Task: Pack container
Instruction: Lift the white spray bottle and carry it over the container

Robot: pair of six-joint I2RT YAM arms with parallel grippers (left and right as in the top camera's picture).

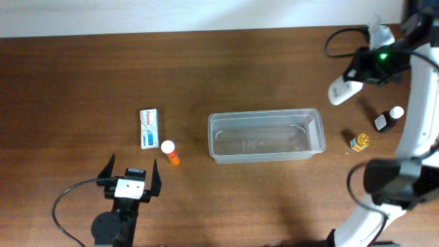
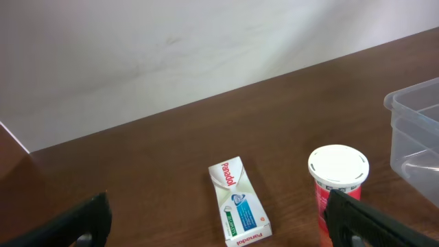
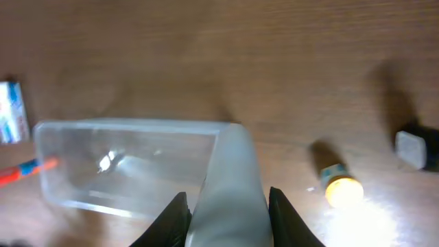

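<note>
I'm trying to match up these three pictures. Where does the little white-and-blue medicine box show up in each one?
Overhead: the box lies left of centre, to the left of the container.
Left wrist: the box is at bottom centre, with the container at the right edge.
Right wrist: the box is cut off at the far left edge, left of the container.
Shared landmark: the container.
</note>
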